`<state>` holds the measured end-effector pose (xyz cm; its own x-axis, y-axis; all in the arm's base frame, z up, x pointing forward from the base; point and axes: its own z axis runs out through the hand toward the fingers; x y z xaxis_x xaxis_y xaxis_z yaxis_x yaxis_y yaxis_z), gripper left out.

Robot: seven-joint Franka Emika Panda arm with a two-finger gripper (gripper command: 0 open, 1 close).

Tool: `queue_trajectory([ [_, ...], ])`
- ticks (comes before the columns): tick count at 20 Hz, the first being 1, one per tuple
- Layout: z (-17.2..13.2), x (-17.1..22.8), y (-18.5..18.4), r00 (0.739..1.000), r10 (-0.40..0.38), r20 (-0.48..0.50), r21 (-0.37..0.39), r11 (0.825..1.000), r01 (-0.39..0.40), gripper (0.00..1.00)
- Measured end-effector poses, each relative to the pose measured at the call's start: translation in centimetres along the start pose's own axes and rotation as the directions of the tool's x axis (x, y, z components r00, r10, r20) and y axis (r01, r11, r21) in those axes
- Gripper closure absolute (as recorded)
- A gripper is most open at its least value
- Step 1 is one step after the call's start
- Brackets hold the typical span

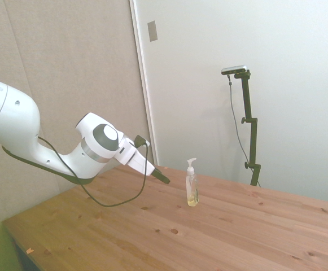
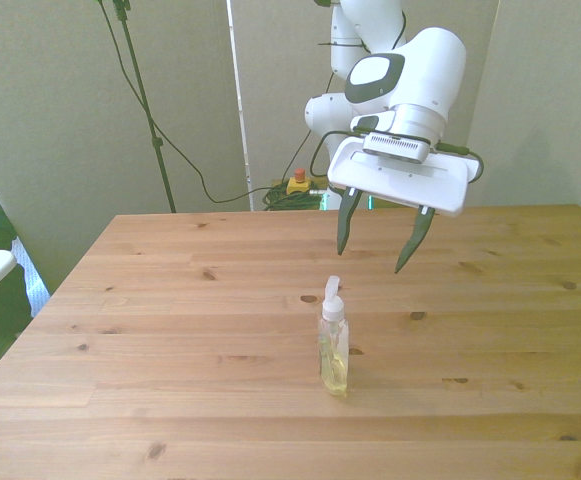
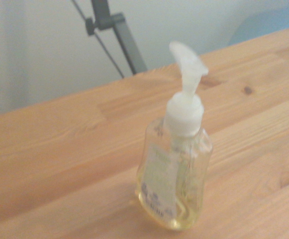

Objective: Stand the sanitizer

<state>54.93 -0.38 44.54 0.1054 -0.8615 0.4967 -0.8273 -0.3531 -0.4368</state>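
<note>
On the desk (image 2: 170, 300), out in the open middle, the sanitizer (image 2: 334, 345) stands upright on its base, white pump on top and a little yellowish liquid pooled at the bottom. Side view confirms it: the sanitizer (image 1: 192, 186) is straight up, nothing touching it, bare wood all round. Up close from the wrist, the sanitizer (image 3: 176, 169) fills the picture, a bit blurred, its pale label facing the camera and the pump spout pointing away toward the far desk edge.

Above and behind it hangs the gripper (image 2: 380, 240), clear of the bottle, sitting a little to the front view's right of it. Its fingers (image 2: 348, 225) are spread wide, dark and curved, tips pointing down at the desk, and they hold nothing. From the side, the gripper (image 1: 162, 177) is tilted forward, near the bottle but apart from it, with daylight between the two. A black cable (image 1: 118, 197) loops down from the wrist and back under the white arm (image 1: 17, 124).

Beyond the desk's far edge, a small yellow box with a red button (image 2: 297, 181) sits among cables on the floor.
</note>
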Motion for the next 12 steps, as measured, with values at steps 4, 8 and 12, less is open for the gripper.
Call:
queue_trajectory([
  [4, -1.7, 1.8, 0.7, 0.994, -0.092, 0.058, -0.078, 0.992, 0.096, 0.00],
  [8, -4.3, 5.7, 1.2, 0.976, -0.178, 0.125, -0.115, 0.975, 0.192, 0.00],
  [12, -6.1, 6.8, 1.7, 0.940, -0.259, 0.221, -0.097, 0.953, 0.286, 0.00],
])
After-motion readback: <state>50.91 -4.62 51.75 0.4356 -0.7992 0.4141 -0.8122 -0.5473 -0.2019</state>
